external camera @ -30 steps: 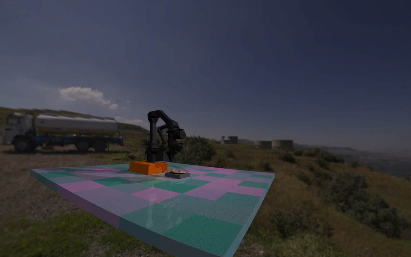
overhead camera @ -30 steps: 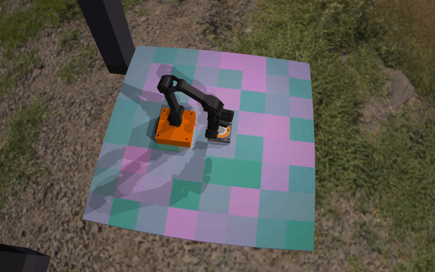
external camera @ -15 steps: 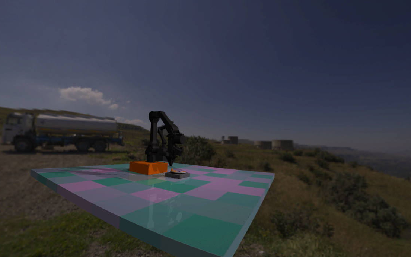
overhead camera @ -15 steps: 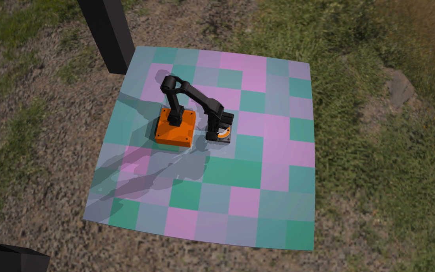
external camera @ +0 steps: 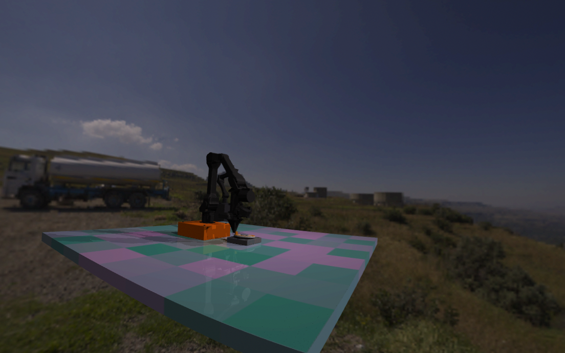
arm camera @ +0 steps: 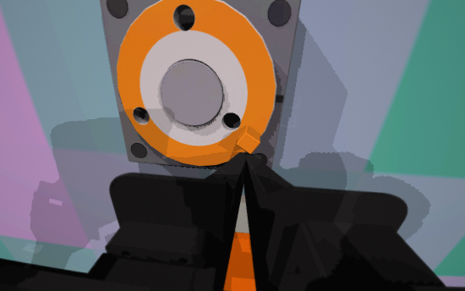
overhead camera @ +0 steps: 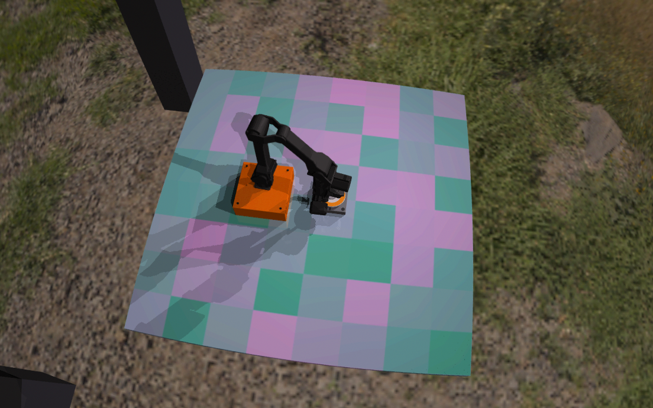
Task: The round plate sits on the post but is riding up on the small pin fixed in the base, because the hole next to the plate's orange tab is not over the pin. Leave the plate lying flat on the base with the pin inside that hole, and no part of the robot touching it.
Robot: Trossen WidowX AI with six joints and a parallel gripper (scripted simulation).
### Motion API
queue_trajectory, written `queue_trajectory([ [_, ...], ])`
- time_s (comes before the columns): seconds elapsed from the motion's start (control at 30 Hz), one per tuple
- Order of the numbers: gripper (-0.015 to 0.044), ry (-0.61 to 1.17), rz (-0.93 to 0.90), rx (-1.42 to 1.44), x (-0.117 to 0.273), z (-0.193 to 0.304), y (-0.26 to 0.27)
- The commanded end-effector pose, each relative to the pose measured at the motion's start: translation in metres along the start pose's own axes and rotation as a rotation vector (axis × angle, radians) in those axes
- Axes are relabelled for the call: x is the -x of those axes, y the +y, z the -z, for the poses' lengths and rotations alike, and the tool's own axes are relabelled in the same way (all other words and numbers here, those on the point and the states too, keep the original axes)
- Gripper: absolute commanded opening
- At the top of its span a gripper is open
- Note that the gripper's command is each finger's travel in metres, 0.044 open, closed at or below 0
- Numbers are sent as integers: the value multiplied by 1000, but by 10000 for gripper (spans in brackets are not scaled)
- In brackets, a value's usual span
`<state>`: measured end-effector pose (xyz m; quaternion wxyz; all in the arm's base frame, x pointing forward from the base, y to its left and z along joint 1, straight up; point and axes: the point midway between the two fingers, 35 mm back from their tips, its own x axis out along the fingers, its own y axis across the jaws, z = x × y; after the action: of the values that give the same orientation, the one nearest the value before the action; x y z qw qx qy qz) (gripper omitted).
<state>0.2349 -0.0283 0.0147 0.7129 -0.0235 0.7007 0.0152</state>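
Note:
The round orange-and-white plate sits around the grey post on the dark square base. In the wrist view the orange tab is at the plate's lower right, and the hole next to it looks dark, with no pin visible in it. The pin cannot be made out. In the exterior view the plate shows above the base; its exact tilt is too small to tell. My gripper is shut and empty, its tips pointing down right beside the tab; contact is unclear.
The orange box under the arm stands close to the base on the tiled table. Two more holes show in the plate. A dark pillar stands at the table's far left corner.

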Motion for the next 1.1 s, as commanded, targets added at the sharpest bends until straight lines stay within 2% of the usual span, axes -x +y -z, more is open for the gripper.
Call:
queue_trajectory([
  [0.0,0,-3,-4,3,0,-6,-4],
  [0.9,0,-4,-4,3,-1,-25,-13],
  [1.07,0,-4,-4,3,20,-25,-13],
])
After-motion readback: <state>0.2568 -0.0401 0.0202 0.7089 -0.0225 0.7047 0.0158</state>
